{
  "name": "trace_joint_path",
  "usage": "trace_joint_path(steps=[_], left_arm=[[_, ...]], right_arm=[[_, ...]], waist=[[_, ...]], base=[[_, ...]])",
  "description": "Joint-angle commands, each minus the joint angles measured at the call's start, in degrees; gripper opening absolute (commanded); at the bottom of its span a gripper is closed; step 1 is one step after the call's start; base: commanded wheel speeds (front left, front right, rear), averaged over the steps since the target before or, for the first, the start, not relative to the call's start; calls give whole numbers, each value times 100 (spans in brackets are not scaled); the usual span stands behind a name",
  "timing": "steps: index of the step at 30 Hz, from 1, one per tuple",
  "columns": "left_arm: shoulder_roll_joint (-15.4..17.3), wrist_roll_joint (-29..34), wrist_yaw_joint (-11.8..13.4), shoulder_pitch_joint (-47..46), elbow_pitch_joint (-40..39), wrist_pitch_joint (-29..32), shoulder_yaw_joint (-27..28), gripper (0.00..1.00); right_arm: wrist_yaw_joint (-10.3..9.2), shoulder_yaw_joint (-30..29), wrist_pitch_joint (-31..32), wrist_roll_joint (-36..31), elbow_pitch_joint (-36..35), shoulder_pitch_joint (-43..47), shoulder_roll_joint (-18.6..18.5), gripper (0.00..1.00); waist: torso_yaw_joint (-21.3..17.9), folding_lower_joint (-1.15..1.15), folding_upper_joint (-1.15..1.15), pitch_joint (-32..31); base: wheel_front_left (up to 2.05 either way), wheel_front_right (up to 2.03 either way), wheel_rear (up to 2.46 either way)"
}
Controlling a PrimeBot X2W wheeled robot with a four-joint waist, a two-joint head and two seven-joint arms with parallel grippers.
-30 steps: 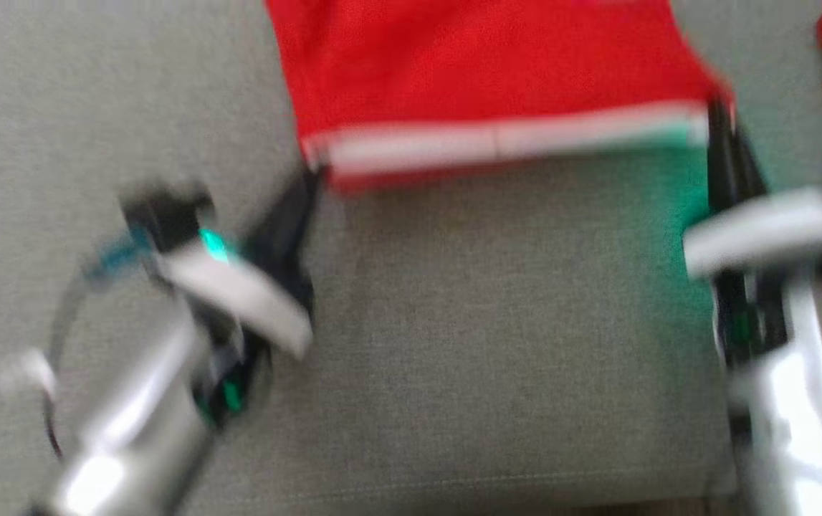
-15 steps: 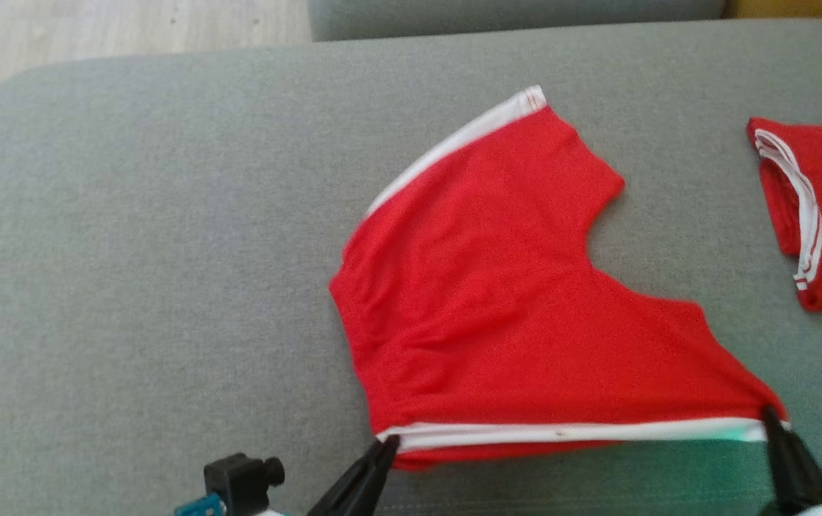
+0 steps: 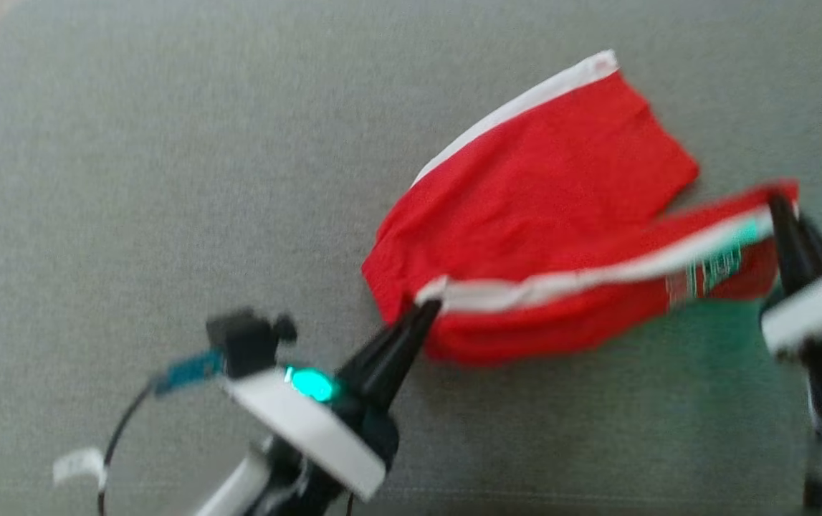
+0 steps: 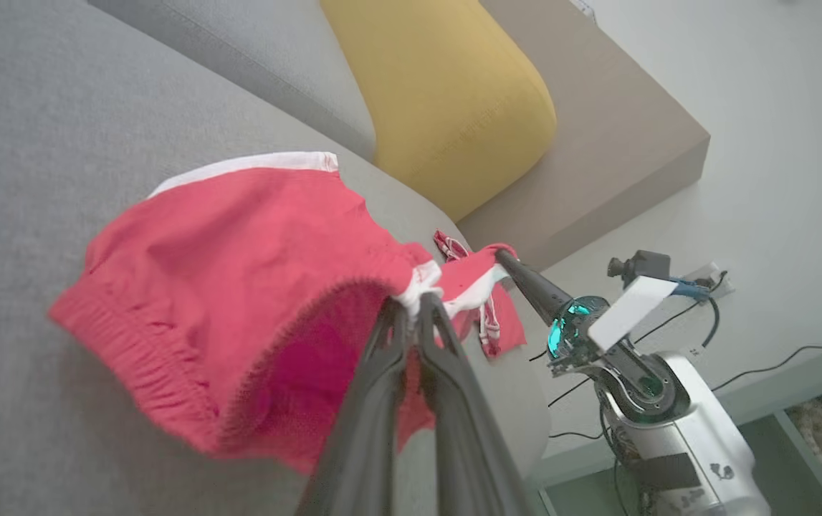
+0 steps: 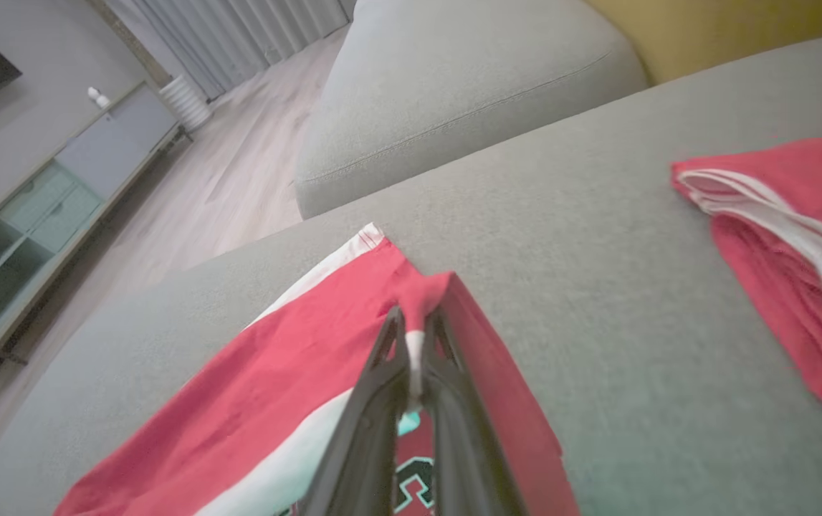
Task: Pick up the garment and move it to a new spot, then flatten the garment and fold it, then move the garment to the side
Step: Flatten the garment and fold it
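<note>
A: Where was the garment [image 3: 547,186]?
B: On the grey sofa [image 3: 167,179], its bulk beyond both claws. The left claw [image 3: 431,309] pinched 1 end of the white hem [image 3: 561,283], the right claw [image 3: 776,204] the other; the hem stretched across between them.

Left gripper [image 3: 431,309]: long dark tapered fingers [image 3: 389,351], flat white plate [image 3: 303,430], lit teal lamp [image 3: 310,385], black camera block [image 3: 246,337], thin black cable [image 3: 118,430], white tag [image 3: 79,464]. Right forearm [image 4: 704,437] glossy silver-white.
</note>
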Motion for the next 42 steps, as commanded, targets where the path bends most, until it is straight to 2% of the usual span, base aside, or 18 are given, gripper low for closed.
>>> trace_joint_path(steps=[1, 6, 10, 13, 21, 30, 31, 32, 33, 34, 35, 36, 40, 42], left_arm=[[-52, -88, 19, -289, -196, 69, 243, 0], [-391, -288, 189, -949, 134, 270, 464, 0], [-620, -68, 387, -1427, 771, 160, 564, 0], [-797, -9, 435, -1618, 1146, 14, 620, 0], [-1054, 49, 394, -1891, 1857, -231, 627, 0], [-1257, -27, 389, -2157, 2379, -289, 527, 0], [-1271, -22, 426, -2185, 2434, -300, 519, 10], [-1282, -5, 472, -2210, 2483, -337, 523, 24], [-1290, 11, 511, -2228, 2530, -355, 516, 36], [-1297, 4, 536, -2232, 2567, -354, 510, 56], [-1304, -25, 552, -2218, 2589, -358, 516, 90], [-1308, -50, 574, -2191, 2607, -357, 519, 100], [-1154, 103, 752, -2024, 2616, -409, 464, 100], [-931, 375, 962, -1826, 2494, -502, 354, 100]], right_arm=[[-5, 155, 124, -111, -54, -380, -91, 0], [-5, 176, 498, -331, 820, -1666, -205, 0], [-5, 80, 548, -439, 1529, -2440, -265, 0], [-5, 156, 483, -588, 1985, -2865, -367, 0], [-5, 404, 281, -713, 2868, -3570, -579, 0], [-5, 531, 60, -731, 3458, -3986, -656, 0], [-5, 541, 8, -730, 3505, -4025, -645, 46], [-5, 563, -35, -730, 3545, -4050, -638, 100], [-5, 577, -38, -710, 3589, -4063, -624, 100], [-5, 613, -31, -689, 3609, -4068, -620, 100], [-5, 670, -16, -660, 3611, -4053, -629, 100], [-5, 749, -5, -621, 3589, -4018, -655, 100], [-5, 1143, -10, -522, 3333, -3771, -962, 100], [-5, 1523, 14, -605, 3047, -3539, -1385, 100]], waist=[[154, 1, 0, 330], [368, 1, 0, 677], [514, 1, 0, 807], [577, 1, 0, 852], [752, 1, 0, 933], [858, 1, 0, 1029], [861, 1, 0, 1040], [861, 1, 0, 1050], [857, 1, 0, 1067], [852, 1, 0, 1079], [845, 1, 0, 1079], [837, 1, 0, 1067], [787, 1, 0, 1003], [742, 1, 0, 962]], base=[[0, 0, 0], [0, 0, 0], [0, 0, 0], [0, 0, 0], [0, 0, 0], [0, 0, 0], [0, 0, 0], [0, 0, 0], [0, 0, 0], [0, 0, 0], [0, 0, 0], [0, 0, 0], [0, 0, 0], [0, 0, 0]])
